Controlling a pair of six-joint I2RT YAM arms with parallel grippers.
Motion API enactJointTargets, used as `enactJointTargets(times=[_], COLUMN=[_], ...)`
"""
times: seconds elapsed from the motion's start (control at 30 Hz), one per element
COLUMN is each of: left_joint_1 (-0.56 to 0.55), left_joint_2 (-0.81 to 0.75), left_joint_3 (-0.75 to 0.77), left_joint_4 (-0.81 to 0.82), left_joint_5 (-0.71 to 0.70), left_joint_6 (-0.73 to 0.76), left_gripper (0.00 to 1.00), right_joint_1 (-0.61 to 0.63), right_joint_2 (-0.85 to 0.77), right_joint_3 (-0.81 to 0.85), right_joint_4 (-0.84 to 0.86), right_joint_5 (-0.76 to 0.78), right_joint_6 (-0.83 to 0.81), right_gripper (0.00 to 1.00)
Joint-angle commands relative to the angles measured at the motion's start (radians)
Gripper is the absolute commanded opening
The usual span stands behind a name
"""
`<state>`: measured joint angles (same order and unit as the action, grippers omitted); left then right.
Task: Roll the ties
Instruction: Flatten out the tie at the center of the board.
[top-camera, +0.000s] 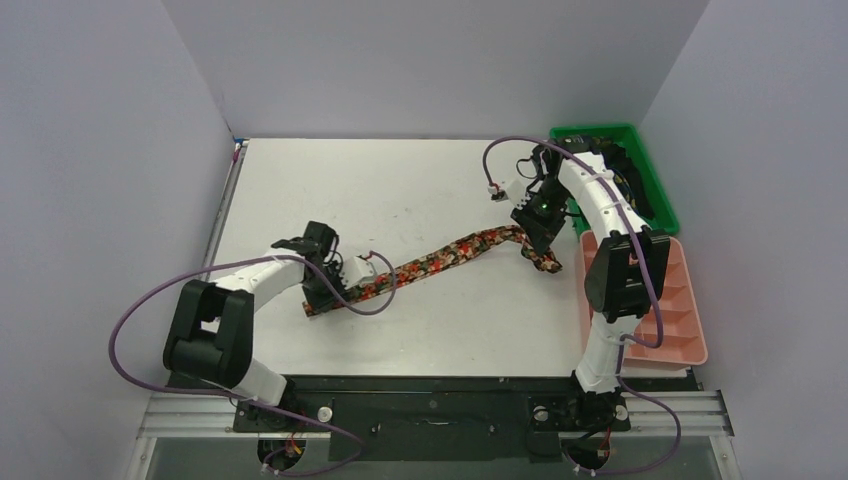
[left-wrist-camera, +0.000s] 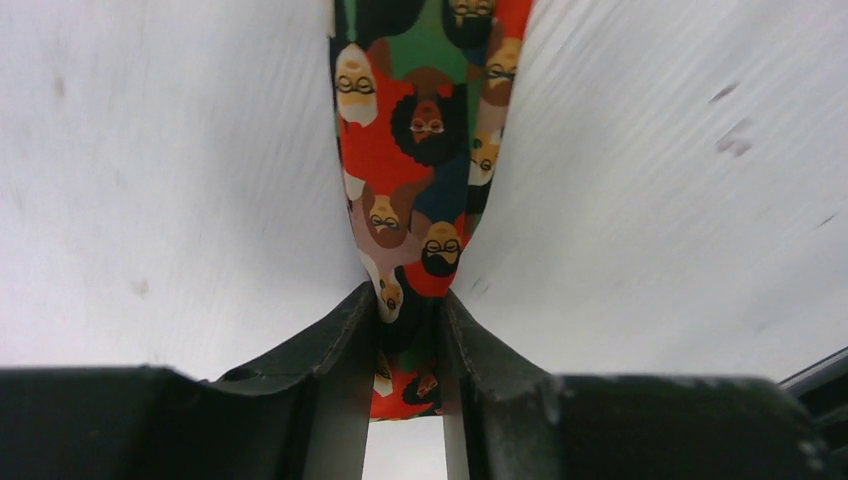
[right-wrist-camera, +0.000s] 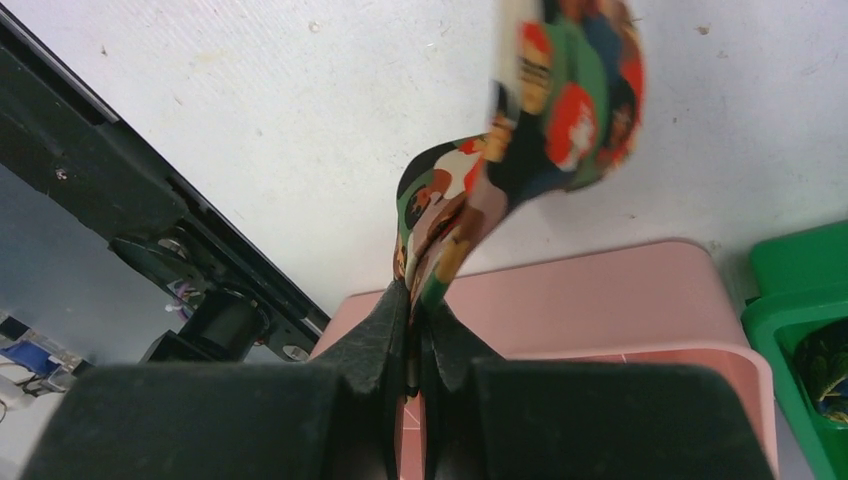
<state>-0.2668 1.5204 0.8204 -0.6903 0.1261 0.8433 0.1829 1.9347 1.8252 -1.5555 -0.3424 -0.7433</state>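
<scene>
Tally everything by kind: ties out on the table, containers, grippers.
Ties out on the table: 1, the printed tie
Containers: 2, the green bin and the pink tray
Grippers: 2, the left gripper and the right gripper, only the right one shut on one end of the tie
Total: 5
</scene>
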Motion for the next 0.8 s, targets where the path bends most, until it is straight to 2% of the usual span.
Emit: enactJointTargets(times=[0.0,0.03,0.07,0.1,0.13,0.17,0.2,0.23,0.27,0.33,0.43,0.57,0.63,0.7,0.73,0.77], left_joint_1=[0.161,0.181,0.186,0.194,0.198,0.204,0.208,0.223,0.243,0.295,0.350,0.458,0.524,0.542,0.542,0.542], left_joint_2=[-0.004,-0.015,-0.021,-0.038,-0.046,-0.063,-0.072,-0.089,-0.097,-0.122,-0.162,-0.257,-0.345,-0.436,-0.488,-0.506], left_joint_3=[0.050,0.068,0.075,0.085,0.088,0.093,0.096,0.099,0.100,0.103,0.099,0.100,0.098,0.063,0.020,0.003], left_joint_4=[-0.154,-0.169,-0.174,-0.176,-0.171,-0.152,-0.141,-0.125,-0.116,-0.081,-0.054,-0.020,0.023,0.100,0.173,0.193], left_joint_5=[0.051,0.062,0.087,0.103,0.124,0.132,0.145,0.151,0.164,0.186,0.212,0.334,0.495,0.518,0.508,0.497], left_joint_6=[0.185,0.202,0.206,0.208,0.203,0.179,0.169,0.151,0.140,0.116,0.083,-0.010,-0.090,-0.202,-0.293,-0.314], left_gripper=[0.28,0.33,0.52,0.60,0.72,0.78,0.87,0.90,0.94,0.99,0.97,0.97,0.97,0.97,0.97,0.97], right_joint_1=[-0.008,-0.007,-0.004,-0.002,0.002,0.002,0.002,0.001,0.000,0.001,-0.002,-0.017,-0.011,-0.001,0.001,0.003], right_joint_2=[0.086,0.137,0.166,0.215,0.239,0.280,0.297,0.313,0.314,0.289,0.212,0.057,-0.024,-0.087,-0.123,-0.136], right_joint_3=[0.105,0.118,0.151,0.169,0.214,0.238,0.290,0.314,0.343,0.326,0.258,0.173,0.153,0.115,0.080,0.005], right_joint_4=[0.034,0.050,0.089,0.107,0.140,0.150,0.164,0.165,0.166,0.190,0.238,0.328,0.399,0.498,0.555,0.697], right_joint_5=[0.084,0.136,0.164,0.229,0.258,0.308,0.324,0.335,0.352,0.385,0.366,0.096,-0.040,-0.172,-0.249,-0.309], right_joint_6=[0.023,0.027,0.029,0.034,0.035,0.041,0.056,0.060,0.059,0.053,0.045,0.075,0.117,0.164,0.249,0.373], right_gripper=[0.00,0.00,0.00,0.09,0.20,0.41,0.49,0.55,0.56,0.57,0.57,0.55,0.55,0.61,0.71,0.75])
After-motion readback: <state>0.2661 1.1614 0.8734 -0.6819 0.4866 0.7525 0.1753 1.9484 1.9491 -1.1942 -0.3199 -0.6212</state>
